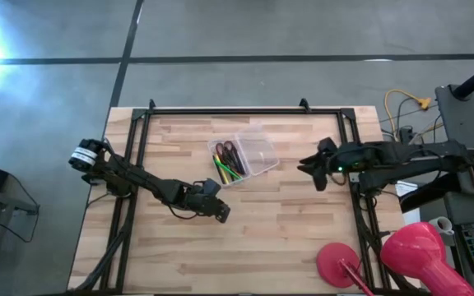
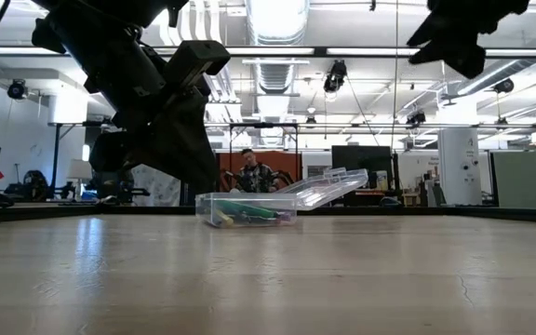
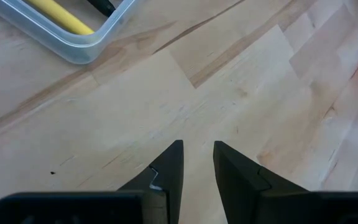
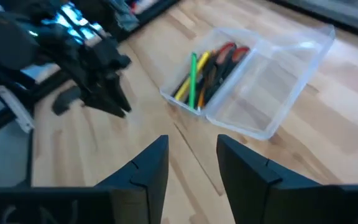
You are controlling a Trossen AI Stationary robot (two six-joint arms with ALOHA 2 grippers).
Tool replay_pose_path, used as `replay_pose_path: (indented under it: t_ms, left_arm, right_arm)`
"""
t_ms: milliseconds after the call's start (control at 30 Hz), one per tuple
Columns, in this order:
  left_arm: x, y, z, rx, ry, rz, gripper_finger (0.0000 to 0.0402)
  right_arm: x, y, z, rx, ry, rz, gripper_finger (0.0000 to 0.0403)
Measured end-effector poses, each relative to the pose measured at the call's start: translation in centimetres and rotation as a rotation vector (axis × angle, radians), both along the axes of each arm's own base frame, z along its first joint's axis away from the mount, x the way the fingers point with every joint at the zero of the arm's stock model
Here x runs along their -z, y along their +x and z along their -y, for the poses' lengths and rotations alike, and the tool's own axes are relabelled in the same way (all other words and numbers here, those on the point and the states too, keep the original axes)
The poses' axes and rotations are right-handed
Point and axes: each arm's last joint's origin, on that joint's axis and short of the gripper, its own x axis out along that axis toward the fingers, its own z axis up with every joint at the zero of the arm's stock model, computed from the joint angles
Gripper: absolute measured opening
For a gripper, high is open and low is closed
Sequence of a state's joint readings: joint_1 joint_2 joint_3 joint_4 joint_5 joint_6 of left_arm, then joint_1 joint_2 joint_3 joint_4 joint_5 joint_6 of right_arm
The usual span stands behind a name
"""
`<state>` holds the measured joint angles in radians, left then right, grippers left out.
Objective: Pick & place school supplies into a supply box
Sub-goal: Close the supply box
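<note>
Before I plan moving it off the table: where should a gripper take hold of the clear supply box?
Probably the supply box at its long outer wall beside the pens, coming from above with one finger inside. Its lid lies open on the opposite side.

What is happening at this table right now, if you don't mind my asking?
The school supplies, red-handled scissors and several pens, already lie inside the clear supply box, whose hinged lid is open beside it. Neither arm is holding anything. The left gripper hangs above bare table just in front of the box, its fingers a little apart. The right gripper hangs to the box's right, also empty and slightly open. Nothing loose shows on the wood.
</note>
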<state>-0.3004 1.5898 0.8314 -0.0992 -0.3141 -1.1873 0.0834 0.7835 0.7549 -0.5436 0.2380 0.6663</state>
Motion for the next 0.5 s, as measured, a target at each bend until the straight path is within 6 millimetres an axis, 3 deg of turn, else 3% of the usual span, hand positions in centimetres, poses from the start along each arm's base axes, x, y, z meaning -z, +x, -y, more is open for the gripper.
replay_pose_path:
  t_ms: [300,500]
  left_arm:
    - [0.0,0.0,-0.1,-0.024,0.026,0.010,0.0072]
    - [-0.4,0.3,-0.7,-0.104,0.095,0.044,0.0072]
  right_arm:
    - [-1.6,-2.9,-0.3,-0.251,-0.092,0.114,0.0137]
    - [-0.2,-4.7,-0.5,-0.333,-0.042,0.157,0.0130]
